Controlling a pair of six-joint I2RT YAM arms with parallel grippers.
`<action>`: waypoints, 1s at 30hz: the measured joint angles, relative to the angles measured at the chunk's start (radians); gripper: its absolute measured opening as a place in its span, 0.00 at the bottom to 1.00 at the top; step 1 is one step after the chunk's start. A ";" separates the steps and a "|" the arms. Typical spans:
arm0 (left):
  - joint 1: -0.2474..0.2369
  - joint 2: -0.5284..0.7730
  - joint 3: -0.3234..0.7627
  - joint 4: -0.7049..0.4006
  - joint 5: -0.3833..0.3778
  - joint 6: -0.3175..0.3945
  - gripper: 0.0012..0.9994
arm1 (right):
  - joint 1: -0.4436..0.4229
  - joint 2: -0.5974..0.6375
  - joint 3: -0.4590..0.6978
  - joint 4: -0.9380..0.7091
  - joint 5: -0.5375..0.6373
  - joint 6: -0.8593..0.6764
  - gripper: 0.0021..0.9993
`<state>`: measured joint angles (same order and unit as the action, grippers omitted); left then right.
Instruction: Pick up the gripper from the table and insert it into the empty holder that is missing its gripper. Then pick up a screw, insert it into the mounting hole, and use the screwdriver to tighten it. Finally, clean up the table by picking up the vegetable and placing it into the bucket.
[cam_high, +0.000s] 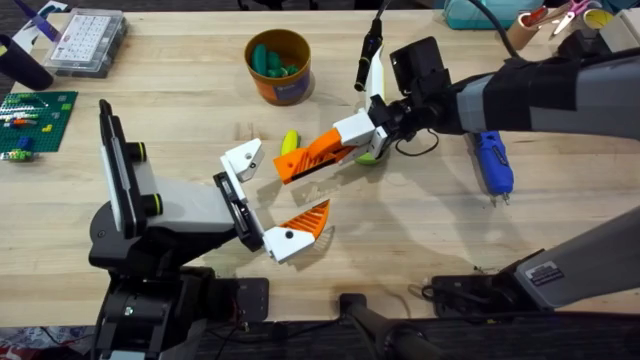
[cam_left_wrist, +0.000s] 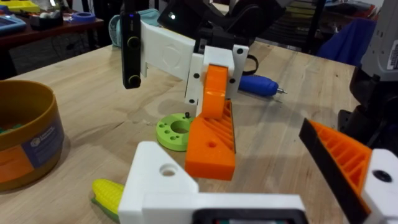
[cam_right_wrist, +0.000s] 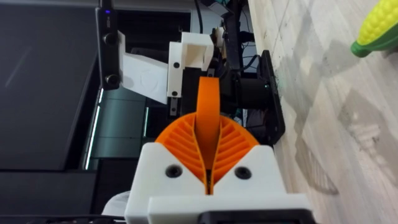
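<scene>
My right gripper (cam_high: 380, 120) (cam_right_wrist: 208, 158) is shut on the gripper (cam_high: 318, 152) (cam_left_wrist: 211, 127) (cam_right_wrist: 208, 109), an orange ribbed finger with an orange block base, and holds it above the table. Its orange base end hangs close to the holder (cam_high: 243, 158) (cam_left_wrist: 163, 180), the bare white bracket on my left gripper (cam_high: 280, 192). That gripper stands open, and its other side carries a short orange finger (cam_high: 305, 220) (cam_left_wrist: 339, 152). The yellow vegetable (cam_high: 289, 141) (cam_left_wrist: 107, 191) (cam_right_wrist: 378, 25) lies just beyond the held piece. Farther back stands the orange bucket (cam_high: 279, 66) (cam_left_wrist: 25, 134). The blue screwdriver (cam_high: 492, 160) (cam_left_wrist: 258, 84) lies at the right.
A lime-green ring dish (cam_high: 370, 156) (cam_left_wrist: 173, 132) sits partly under my right gripper. At the back left corner are a clear parts box (cam_high: 88, 40) and a green brick plate (cam_high: 35, 118). Cables lie along the front edge (cam_high: 450, 290).
</scene>
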<state>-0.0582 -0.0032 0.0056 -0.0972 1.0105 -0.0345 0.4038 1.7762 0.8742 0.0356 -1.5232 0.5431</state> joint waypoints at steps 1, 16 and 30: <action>0.000 0.003 0.000 0.004 0.000 0.000 0.99 | 0.000 0.000 0.000 -0.003 0.002 0.002 0.02; 0.000 0.003 0.000 0.004 0.000 0.000 0.99 | 0.000 0.002 0.000 0.001 0.009 0.003 0.02; 0.000 0.003 0.000 0.004 0.000 0.000 0.99 | 0.033 0.002 0.047 0.002 0.011 0.010 0.02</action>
<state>-0.0582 -0.0002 0.0059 -0.0933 1.0103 -0.0345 0.4366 1.7779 0.9213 0.0374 -1.5124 0.5531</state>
